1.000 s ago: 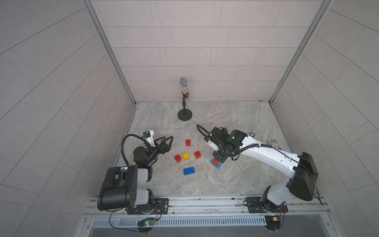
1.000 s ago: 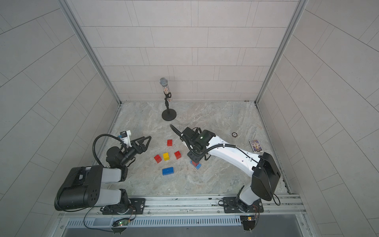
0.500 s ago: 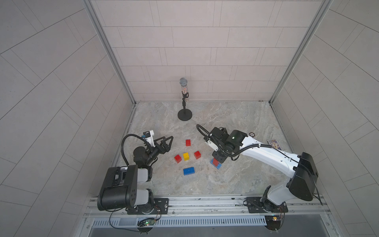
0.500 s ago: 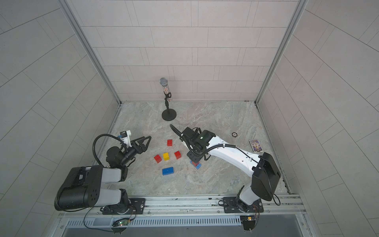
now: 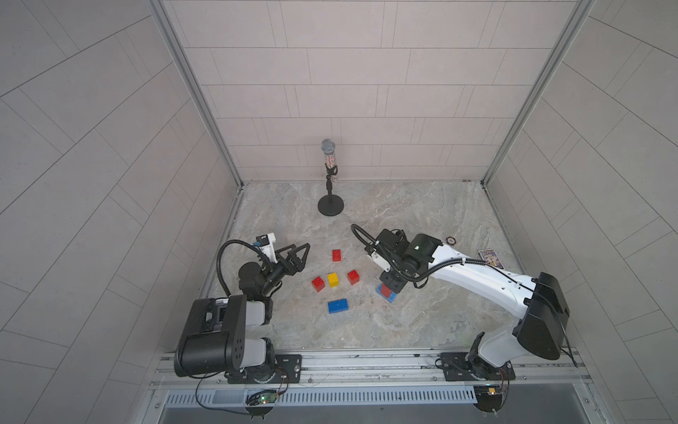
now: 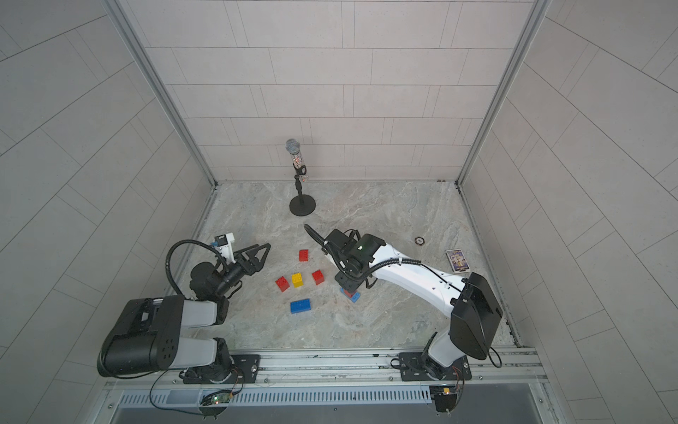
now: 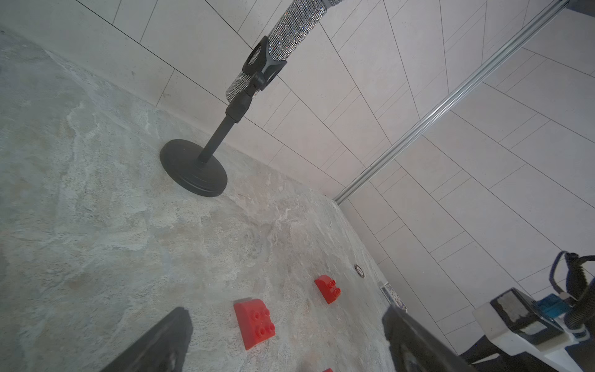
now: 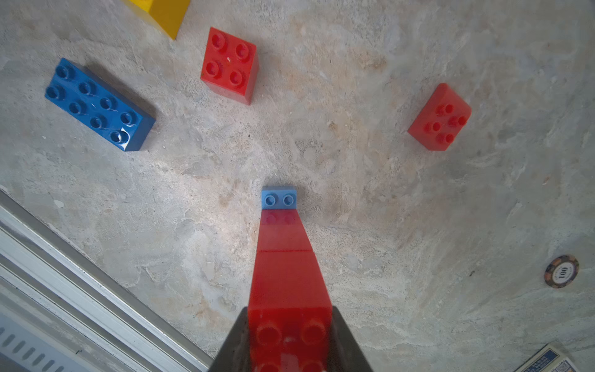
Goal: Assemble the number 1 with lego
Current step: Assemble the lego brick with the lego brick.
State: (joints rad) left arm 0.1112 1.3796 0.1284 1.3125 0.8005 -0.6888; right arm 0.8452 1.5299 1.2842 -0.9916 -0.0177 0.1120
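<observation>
- Right gripper (image 8: 288,325) pinches the top brick of the red stack (image 8: 285,267), whose long axis stands upright, studs up.
- The stack stands on the flat light blue brick (image 8: 278,197), two of its studs left bare.
- Left gripper (image 5: 298,257) gapes wide, well apart from that brick, beyond the yellow brick (image 5: 333,279).

The red brick stack (image 8: 288,283) and the dark blue brick (image 8: 99,104) are smooth, glossy plastic. The table (image 8: 402,199) looks like matt, mottled stone, faintly rough. The microphone (image 7: 291,32) glitters with tiny stones on its handle, above a matt black stand (image 7: 193,170).
</observation>
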